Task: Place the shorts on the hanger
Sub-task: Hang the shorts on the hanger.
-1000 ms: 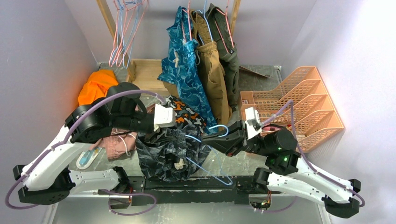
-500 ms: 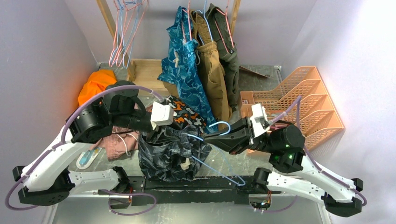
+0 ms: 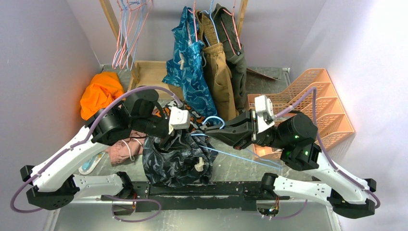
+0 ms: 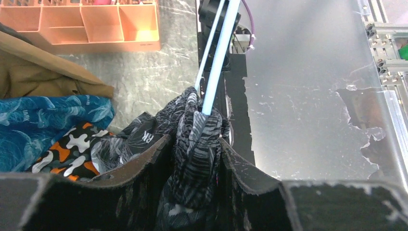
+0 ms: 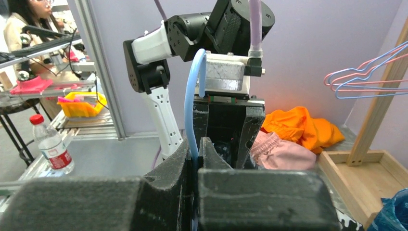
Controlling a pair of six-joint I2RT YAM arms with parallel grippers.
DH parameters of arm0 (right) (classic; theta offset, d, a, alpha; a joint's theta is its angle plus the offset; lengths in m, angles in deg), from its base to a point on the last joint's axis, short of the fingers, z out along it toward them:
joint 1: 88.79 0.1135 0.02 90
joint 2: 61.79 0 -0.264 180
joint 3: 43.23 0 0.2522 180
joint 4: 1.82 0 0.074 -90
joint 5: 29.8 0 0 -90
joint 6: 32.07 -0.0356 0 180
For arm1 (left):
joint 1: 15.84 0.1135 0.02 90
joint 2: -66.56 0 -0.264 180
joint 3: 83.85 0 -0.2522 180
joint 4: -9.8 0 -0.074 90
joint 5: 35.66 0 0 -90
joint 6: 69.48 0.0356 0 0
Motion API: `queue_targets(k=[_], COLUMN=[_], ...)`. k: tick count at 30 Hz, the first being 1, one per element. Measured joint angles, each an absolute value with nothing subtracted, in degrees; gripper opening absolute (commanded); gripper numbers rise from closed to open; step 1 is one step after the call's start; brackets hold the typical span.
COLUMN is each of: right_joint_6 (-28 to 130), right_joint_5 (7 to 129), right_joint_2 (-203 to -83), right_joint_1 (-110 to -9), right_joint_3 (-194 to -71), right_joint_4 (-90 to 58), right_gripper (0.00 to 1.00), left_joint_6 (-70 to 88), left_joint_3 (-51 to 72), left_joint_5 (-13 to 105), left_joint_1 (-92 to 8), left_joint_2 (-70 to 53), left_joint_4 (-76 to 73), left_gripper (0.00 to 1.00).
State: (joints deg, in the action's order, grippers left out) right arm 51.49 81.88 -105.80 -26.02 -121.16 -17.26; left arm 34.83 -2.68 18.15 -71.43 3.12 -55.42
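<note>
We have the left claw clamped on a fold of the shorts, which hang bunched toward six o'clock from it in the top view. The right claw is pinched tight on the hanger near its hook, with the wire running off toward four o'clock. One wire end seems threaded into the shorts, though the bunching hides how far. If the arms pull apart, it could slip out or snag.

Shorts at left end of hanger
</note>
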Motion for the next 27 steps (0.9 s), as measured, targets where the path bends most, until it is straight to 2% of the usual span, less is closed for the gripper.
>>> queue_targets(k=[9,10,14,18,21,24,27], right_joint_6=[53.61,53.68,52.5,49.57,47.73,46.25,45.13], right_joint_5=[81.61,81.37,80.0,77.77,76.54,75.6,75.06], right_joint_2=[-106.57,-106.5,-106.19,-103.05,-100.66,-98.85,-97.98], right_joint_1=[-26.02,-26.02,-26.05,-26.05,-26.05,-26.05,-26.05], right_joint_3=[-121.13,-120.22,-112.85,-103.91,-101.09,-99.8,-99.15], right_joint_4=[-16.4,-16.38,-15.46,-13.34,-10.61,-7.38,-4.43], right_gripper=[0.0,0.0,0.0,0.0,0.0,0.0,0.0], left_joint_6=[31.59,31.4,30.57,30.06,29.84,29.78,29.67], left_joint_3=[-0.11,-0.08,0.09,0.31,0.31,0.31,0.31], left_joint_5=[17.43,17.37,18.37,18.77,18.92,19.14,19.18], left_joint_1=[-71.46,-71.67,-72.24,-72.26,-72.26,-72.26,-72.26], left_joint_2=[4.7,4.98,7.21,9.61,10.47,10.58,10.6], left_joint_4=[-51.05,-49.06,-44.28,-42.77,-42.72,-42.99,-43.23], left_gripper=[0.07,0.09,0.29,0.4,0.43,0.41,0.45])
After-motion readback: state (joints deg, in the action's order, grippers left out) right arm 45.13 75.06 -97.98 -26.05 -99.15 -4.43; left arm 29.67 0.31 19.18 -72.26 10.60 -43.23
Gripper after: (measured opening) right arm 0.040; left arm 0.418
